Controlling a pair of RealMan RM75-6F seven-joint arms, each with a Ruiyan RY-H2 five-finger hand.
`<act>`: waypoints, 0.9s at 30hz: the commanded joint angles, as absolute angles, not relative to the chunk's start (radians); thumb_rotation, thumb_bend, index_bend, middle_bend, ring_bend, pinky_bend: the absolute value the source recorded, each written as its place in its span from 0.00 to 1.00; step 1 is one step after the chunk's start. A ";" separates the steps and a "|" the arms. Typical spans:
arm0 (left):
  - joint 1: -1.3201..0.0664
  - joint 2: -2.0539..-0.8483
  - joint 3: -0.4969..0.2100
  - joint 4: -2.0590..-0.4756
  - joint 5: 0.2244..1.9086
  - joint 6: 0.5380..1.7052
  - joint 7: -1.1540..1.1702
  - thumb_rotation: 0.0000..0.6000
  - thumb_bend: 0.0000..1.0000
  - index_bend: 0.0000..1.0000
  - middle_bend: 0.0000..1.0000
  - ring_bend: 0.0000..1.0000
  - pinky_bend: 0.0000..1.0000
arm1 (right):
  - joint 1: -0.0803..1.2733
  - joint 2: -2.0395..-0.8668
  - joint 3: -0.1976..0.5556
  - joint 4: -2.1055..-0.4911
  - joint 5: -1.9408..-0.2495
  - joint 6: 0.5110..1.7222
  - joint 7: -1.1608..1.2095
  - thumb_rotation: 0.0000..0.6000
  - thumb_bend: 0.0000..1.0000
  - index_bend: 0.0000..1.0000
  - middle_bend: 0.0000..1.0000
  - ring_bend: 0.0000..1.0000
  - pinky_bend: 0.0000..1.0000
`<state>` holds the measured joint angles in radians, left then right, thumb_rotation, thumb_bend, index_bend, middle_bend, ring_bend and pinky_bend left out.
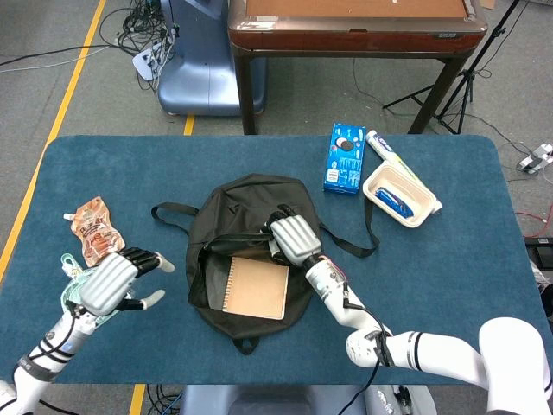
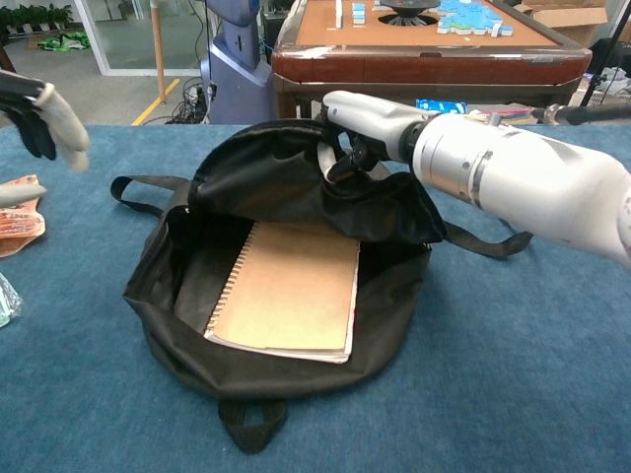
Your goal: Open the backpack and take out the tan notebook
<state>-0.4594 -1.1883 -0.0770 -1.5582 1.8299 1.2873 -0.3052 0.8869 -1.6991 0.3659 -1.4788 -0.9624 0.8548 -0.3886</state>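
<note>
The black backpack [image 1: 223, 226] [image 2: 177, 325] lies flat mid-table with its front flap lifted. My right hand [image 1: 294, 239] [image 2: 367, 123] grips the flap's edge and holds it up and back. Inside, the tan spiral notebook [image 1: 257, 288] [image 2: 292, 287] lies flat and fully exposed. My left hand [image 1: 115, 281] [image 2: 44, 116] hovers left of the backpack with fingers spread, holding nothing and touching nothing.
A snack pouch [image 1: 95, 230] [image 2: 18, 207] and a mint-green item [image 1: 73, 292] lie at the left. A blue box [image 1: 346, 158], a white tube [image 1: 390, 156] and a beige tray [image 1: 399, 195] sit at the back right. The backpack strap [image 1: 351, 246] trails right.
</note>
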 commanded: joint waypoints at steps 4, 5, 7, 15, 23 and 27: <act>-0.613 -1.335 -0.051 -1.371 1.958 1.255 -0.437 1.00 0.25 0.43 0.48 0.45 0.44 | 0.927 -1.663 0.387 -1.480 -0.875 0.807 -0.373 1.00 0.88 0.70 0.49 0.23 0.12; -0.640 -1.369 -0.049 -1.323 1.974 1.253 -0.454 1.00 0.25 0.43 0.48 0.45 0.44 | 0.933 -1.656 0.388 -1.482 -0.859 0.801 -0.371 1.00 0.88 0.70 0.49 0.23 0.12; -0.684 -1.419 -0.040 -1.234 2.000 1.253 -0.481 1.00 0.25 0.44 0.48 0.45 0.44 | 0.943 -1.643 0.390 -1.487 -0.831 0.791 -0.367 1.00 0.88 0.70 0.49 0.23 0.12; -0.802 -1.605 0.011 -0.877 2.074 1.292 -0.508 1.00 0.25 0.42 0.47 0.44 0.44 | 0.975 -1.600 0.385 -1.500 -0.749 0.743 -0.328 1.00 0.88 0.70 0.49 0.23 0.12; -0.850 -1.755 0.093 -0.541 2.099 1.359 -0.543 1.00 0.25 0.22 0.19 0.23 0.32 | 0.994 -1.579 0.355 -1.497 -0.718 0.733 -0.301 1.00 0.88 0.69 0.49 0.24 0.12; -0.849 -1.805 0.119 -0.435 2.089 1.391 -0.529 1.00 0.25 0.12 0.07 0.12 0.24 | 1.003 -1.575 0.344 -1.494 -0.709 0.732 -0.289 1.00 0.88 0.69 0.49 0.25 0.12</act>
<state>-0.8362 -1.7591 0.0880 -0.4961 2.0869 1.3619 -0.5296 1.0020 -1.5753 0.3454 -1.4947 -0.7103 0.7325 -0.2904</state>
